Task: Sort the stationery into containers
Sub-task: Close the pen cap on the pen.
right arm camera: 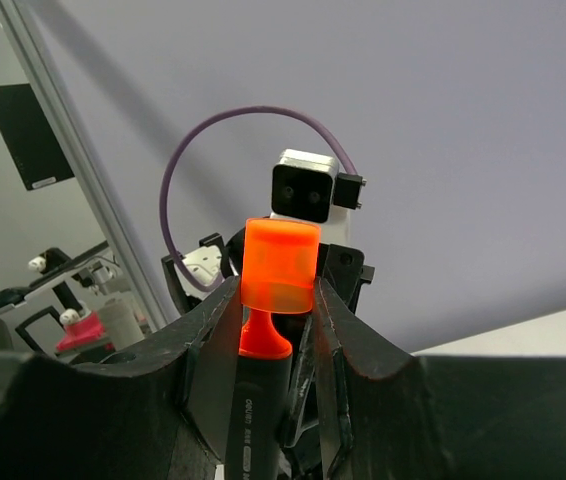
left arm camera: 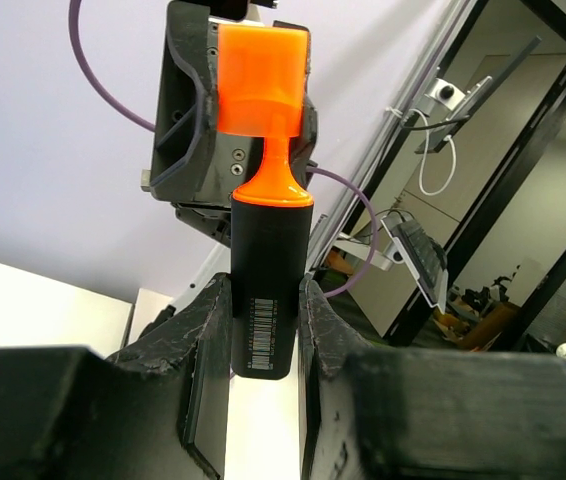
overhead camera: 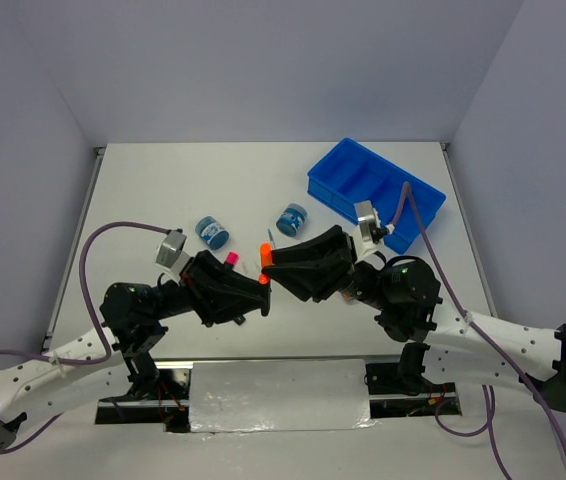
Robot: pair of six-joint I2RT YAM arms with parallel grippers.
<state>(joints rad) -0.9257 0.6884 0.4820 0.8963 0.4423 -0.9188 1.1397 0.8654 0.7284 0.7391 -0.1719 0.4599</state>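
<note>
the left gripper (left arm camera: 263,315) clenches the black plastic highlighter (left arm camera: 268,250) by its barrel, base visible between the fingers, while the right gripper (right arm camera: 275,300) pinches its orange cap (right arm camera: 280,262) at twelve o'clock.

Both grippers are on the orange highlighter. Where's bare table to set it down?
Bare table lies along the far edge, left of the tray and beyond the two tubs. Crowded: the middle, where the tubs, a pink-capped highlighter, left gripper and right gripper meet.

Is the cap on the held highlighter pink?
No, the highlighter gripped in the left gripper has a bright orange cap.
</note>
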